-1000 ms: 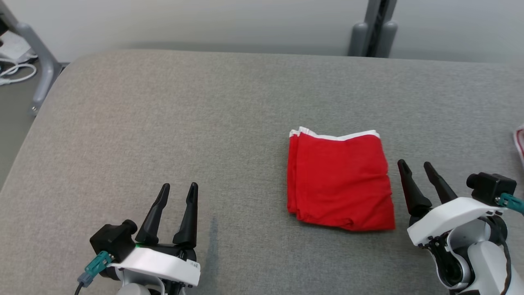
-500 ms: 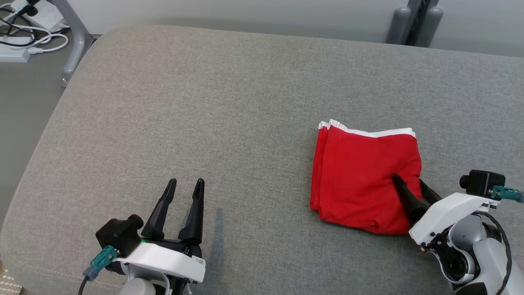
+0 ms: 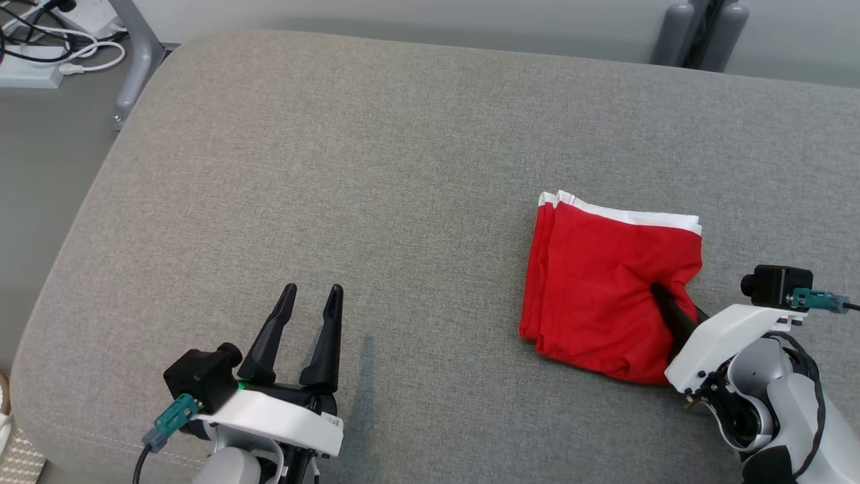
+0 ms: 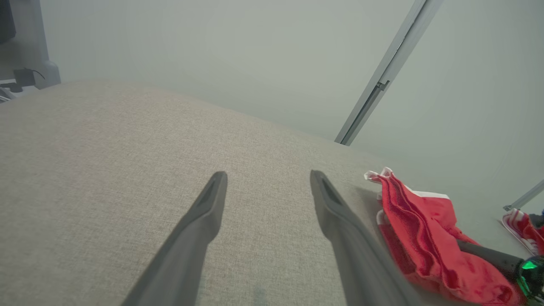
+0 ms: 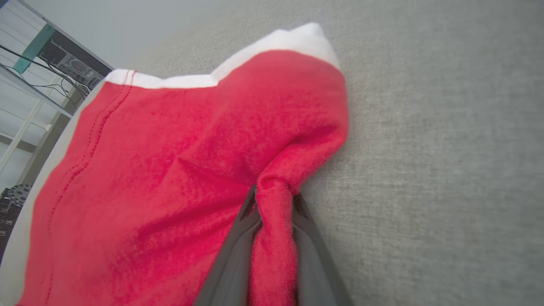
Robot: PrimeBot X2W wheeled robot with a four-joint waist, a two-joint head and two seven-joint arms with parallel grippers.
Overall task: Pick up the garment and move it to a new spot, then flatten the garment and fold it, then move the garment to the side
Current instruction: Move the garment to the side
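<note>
Right wrist view: the right gripper (image 5: 274, 197), open just beside the garment (image 5: 148, 170) a second ago, now pinches a bunched ridge at its edge. The left gripper (image 3: 312, 289) hangs wide, well apart. Grey woven cushion (image 3: 336, 168); cables (image 3: 40, 54) on the floor beyond. The garment is red, folded and white-banded, lying on the cushion's right

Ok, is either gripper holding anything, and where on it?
The right gripper pinches the red garment by a bunched fold at its right edge; the left gripper is open, holding nothing.
</note>
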